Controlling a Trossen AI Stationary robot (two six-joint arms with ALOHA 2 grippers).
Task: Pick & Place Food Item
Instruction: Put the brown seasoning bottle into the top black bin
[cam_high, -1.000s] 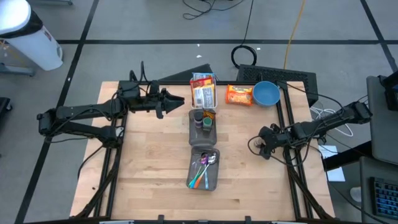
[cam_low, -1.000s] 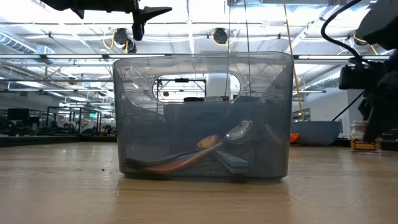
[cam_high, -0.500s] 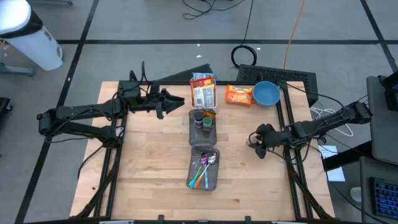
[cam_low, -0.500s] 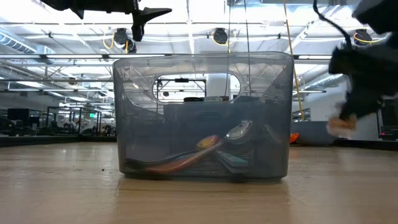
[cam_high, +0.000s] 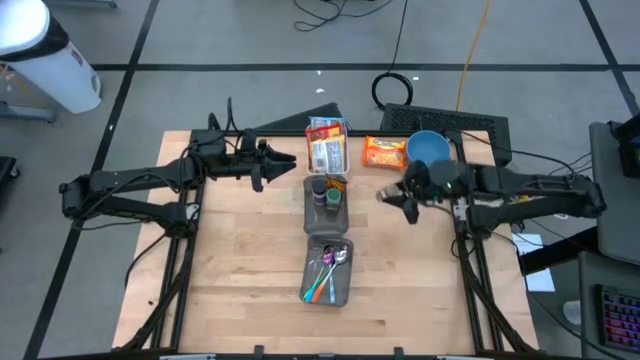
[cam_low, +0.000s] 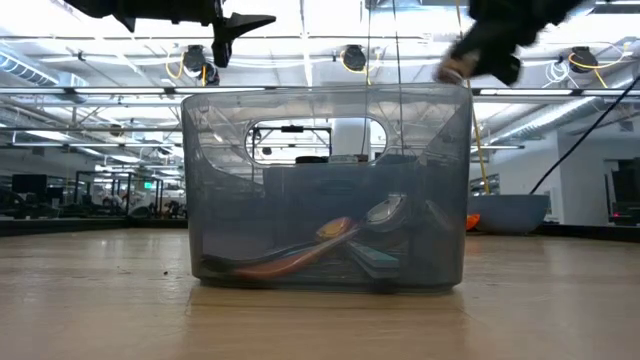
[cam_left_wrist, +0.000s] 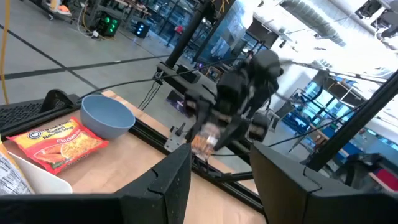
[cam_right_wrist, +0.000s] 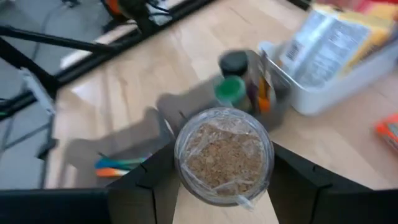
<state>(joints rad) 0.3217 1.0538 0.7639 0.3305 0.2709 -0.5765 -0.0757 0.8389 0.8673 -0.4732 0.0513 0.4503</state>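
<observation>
A small round clear cup of brown granules (cam_right_wrist: 224, 155), covered with clear film, sits between the fingers of my right gripper (cam_right_wrist: 224, 186). In the high view that gripper (cam_high: 392, 196) hovers right of the grey bin of bottles (cam_high: 325, 200); in the low view it is high above the table (cam_low: 470, 62). My left gripper (cam_high: 283, 162) stands open in the air at the far left, pointing level toward the table's right, with nothing between its fingers (cam_left_wrist: 168, 180). My right gripper pinches the cup's round side wall (cam_right_wrist: 181, 158) between its two fingers, one on each side. The fingers (cam_right_wrist: 146, 180) slant down from the table's right side. The cup is lifted clear of the table and is tipped, its film-covered top facing back toward the gripper.
A white tray with food packets (cam_high: 327, 145) lies at the far middle, with an orange noodle packet (cam_high: 385, 152) and a blue bowl (cam_high: 427, 150) to its right. A grey bin of utensils (cam_high: 328, 272) stands nearer the front edge.
My right gripper has risen from near the table's right edge and swung toward the table's middle and far side, tipping more level. The cup has gone with it, from just above the table to high over it.
</observation>
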